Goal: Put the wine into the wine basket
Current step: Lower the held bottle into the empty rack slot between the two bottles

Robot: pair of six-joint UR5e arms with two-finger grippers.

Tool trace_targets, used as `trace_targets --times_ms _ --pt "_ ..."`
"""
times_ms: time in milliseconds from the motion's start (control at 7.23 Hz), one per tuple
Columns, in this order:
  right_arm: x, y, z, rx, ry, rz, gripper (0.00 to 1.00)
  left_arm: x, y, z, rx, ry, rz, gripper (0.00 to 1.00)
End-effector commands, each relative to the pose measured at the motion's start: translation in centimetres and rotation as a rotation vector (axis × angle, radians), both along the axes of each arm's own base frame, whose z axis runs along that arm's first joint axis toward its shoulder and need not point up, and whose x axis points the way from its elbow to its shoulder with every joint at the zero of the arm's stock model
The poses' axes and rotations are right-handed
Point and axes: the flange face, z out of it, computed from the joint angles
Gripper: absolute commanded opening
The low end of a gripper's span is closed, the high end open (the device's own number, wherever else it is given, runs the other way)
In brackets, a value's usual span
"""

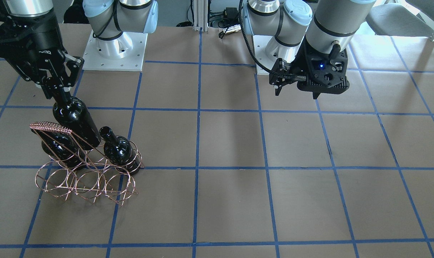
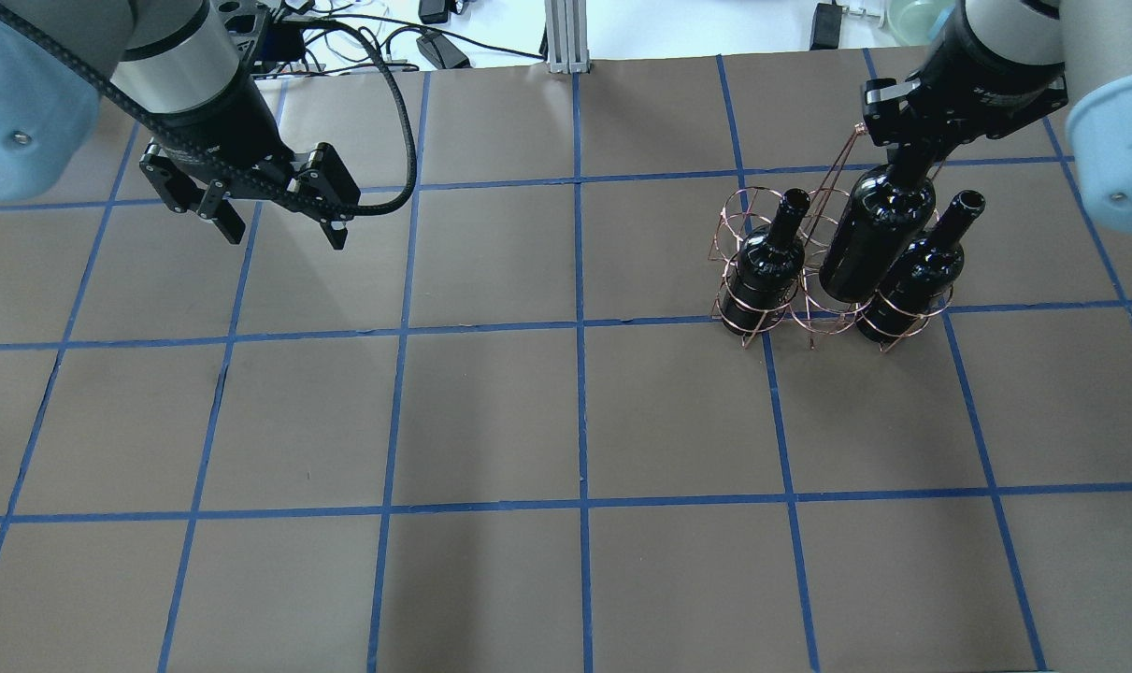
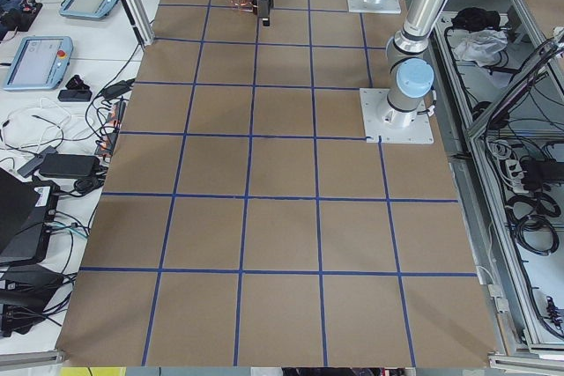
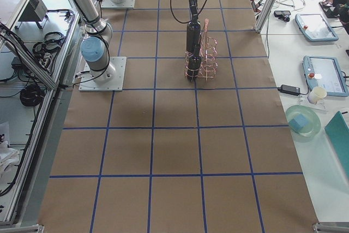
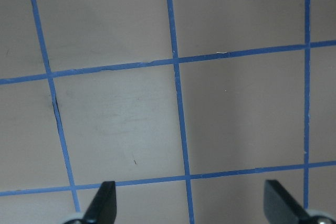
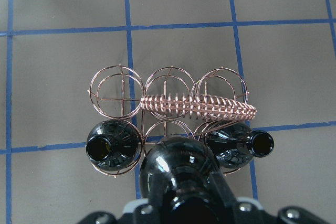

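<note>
My right gripper (image 2: 905,152) is shut on the neck of a black wine bottle (image 2: 872,241) and holds it upright over the middle ring of the copper wire wine basket (image 2: 760,322), in the row nearer the robot. I cannot tell if its base is inside the ring. In the right wrist view the held bottle (image 6: 176,174) hangs between two identical bottles (image 6: 113,145) (image 6: 244,145) standing in that row's end rings. The woven handle (image 6: 199,106) runs beside it. The left gripper (image 2: 285,236) is open and empty above bare table, far from the basket; its fingertips (image 5: 105,203) show in the left wrist view.
The basket's far row of three rings (image 6: 168,85) holds nothing. The table (image 1: 238,143) is brown paper with a blue tape grid. The arm bases (image 1: 114,50) stand at the robot side. Cables and screens lie beyond the table's edge (image 4: 313,69).
</note>
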Motion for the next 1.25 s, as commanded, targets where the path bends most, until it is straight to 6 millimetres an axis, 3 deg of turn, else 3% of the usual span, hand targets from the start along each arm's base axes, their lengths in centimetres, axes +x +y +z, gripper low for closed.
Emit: trace_targets --times_ms 0,415,692,1107 --pt "0.1 -0.6 -0.4 0.005 -0.014 0.047 0.0 0.1 -0.2 -0.5 0.006 -0.004 0.01 1.0" --pt "0.1 -1.0 -1.1 0.023 -0.011 0.104 0.0 0.0 0.0 -1.1 0.018 0.011 0.001 1.0" --pt "-1.2 -1.4 -1.3 0.032 -0.004 0.113 0.0 0.1 0.2 -1.1 0.016 0.008 -0.001 1.0" --pt "-1.0 -1.4 -1.3 0.026 -0.032 0.106 0.0 0.0 0.1 -1.1 0.015 0.01 0.01 1.0"
